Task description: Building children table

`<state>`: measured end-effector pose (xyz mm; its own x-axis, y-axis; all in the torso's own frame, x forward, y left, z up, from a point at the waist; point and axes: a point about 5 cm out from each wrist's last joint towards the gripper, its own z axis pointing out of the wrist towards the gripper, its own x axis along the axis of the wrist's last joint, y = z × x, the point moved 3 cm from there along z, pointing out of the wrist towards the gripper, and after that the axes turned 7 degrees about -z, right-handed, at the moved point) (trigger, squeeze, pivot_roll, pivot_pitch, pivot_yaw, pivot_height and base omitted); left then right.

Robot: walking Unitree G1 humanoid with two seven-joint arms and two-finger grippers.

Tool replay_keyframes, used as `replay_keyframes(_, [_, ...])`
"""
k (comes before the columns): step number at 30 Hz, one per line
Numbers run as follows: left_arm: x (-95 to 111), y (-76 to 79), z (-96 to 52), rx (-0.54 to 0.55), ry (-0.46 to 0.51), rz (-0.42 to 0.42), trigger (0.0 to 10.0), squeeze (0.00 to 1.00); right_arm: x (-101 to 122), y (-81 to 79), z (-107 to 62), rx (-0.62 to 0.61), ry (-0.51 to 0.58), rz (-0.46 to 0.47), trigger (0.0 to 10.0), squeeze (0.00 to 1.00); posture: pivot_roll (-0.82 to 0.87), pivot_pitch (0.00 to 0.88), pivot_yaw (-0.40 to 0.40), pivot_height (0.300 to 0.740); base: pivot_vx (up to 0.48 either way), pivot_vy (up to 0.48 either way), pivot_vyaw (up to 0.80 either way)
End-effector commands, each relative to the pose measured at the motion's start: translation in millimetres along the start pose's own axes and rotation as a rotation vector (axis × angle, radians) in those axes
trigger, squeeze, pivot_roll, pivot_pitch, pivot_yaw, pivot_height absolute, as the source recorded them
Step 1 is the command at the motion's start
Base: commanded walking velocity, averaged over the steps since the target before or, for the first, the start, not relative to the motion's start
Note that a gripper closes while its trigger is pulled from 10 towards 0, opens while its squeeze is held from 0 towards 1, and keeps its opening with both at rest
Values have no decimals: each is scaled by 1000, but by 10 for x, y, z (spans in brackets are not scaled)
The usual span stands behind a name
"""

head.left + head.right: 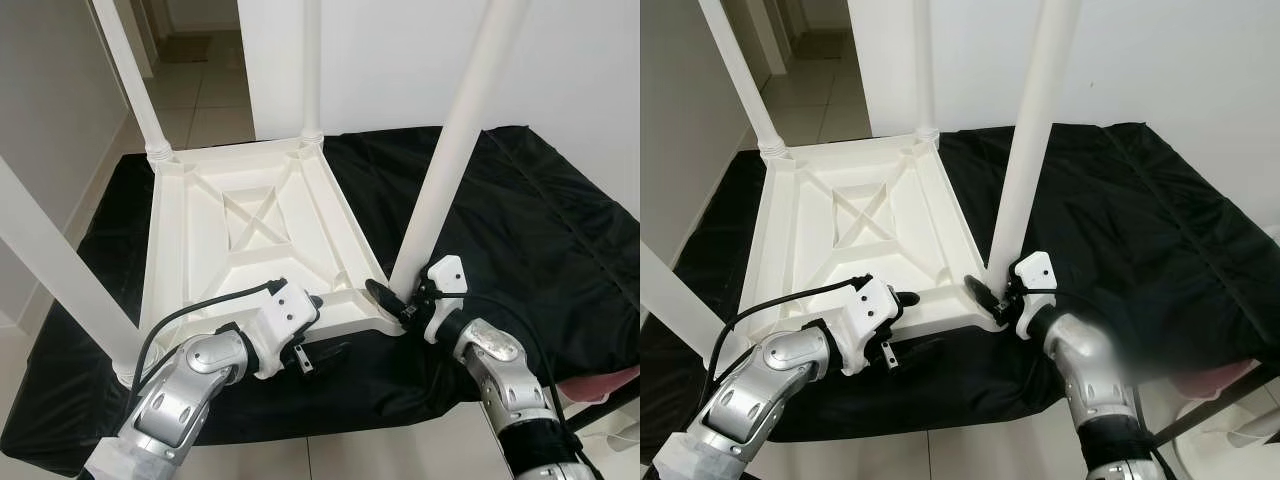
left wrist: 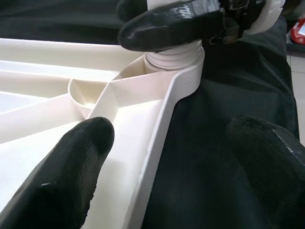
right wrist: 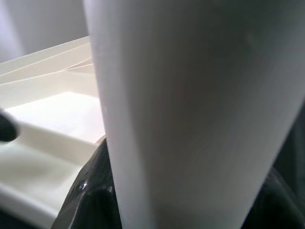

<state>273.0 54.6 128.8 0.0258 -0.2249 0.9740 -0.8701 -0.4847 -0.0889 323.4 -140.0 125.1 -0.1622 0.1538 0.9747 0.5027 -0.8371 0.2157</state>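
Note:
A white plastic children's table [image 1: 250, 225] lies upside down on a black cloth, with its legs standing up. My right gripper [image 1: 398, 300] is shut on the base of the near-right leg [image 1: 450, 150], right above its threaded socket [image 2: 174, 57]. In the right wrist view that leg [image 3: 190, 95] runs between the black fingers [image 3: 90, 200]. My left gripper [image 1: 325, 328] is open at the table's near edge; one finger [image 2: 71, 167] is over the underside and the other [image 2: 267, 157] is over the cloth, straddling the rim [image 2: 157, 143].
The black cloth [image 1: 520, 220] covers a low platform that ends just in front of me. The other legs rise at the near left [image 1: 60, 270], far left [image 1: 135, 80] and far right [image 1: 311, 70]. Tiled floor [image 1: 200, 95] and a white wall lie beyond. A pink object [image 1: 610, 385] sits at the lower right.

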Motion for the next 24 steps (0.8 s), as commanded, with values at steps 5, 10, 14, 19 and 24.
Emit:
replay_keyframes(5, [-35, 32, -19, -17, -15, -17, 10000, 0, -74, -31, -20, -179, -62, 26, 10000, 0, -30, 0, 26, 740, 0, 0, 0])
replay_keyframes(10, [-46, 42, -14, -21, -16, -20, 10000, 0, -100, -89, -20, -340, -93, 95, 10000, 0, -33, 0, 20, 740, 0, 0, 0])
replay_keyframes(14, [-40, 40, -5, -19, -14, -22, 10000, 0, -109, -115, -10, -437, -107, 122, 10000, 0, -33, 0, 20, 740, 0, 0, 0])
replay_keyframes(19, [-38, 41, 3, -15, -11, -22, 10000, 0, -116, -148, -1, -513, -123, 135, 10000, 0, -23, 0, 5, 740, 0, 0, 0])
replay_keyframes(24, [-14, 28, 19, -7, 3, -29, 10000, 0, -56, -225, 75, -500, -102, 142, 10000, 0, -24, 0, -4, 740, 0, 0, 0])
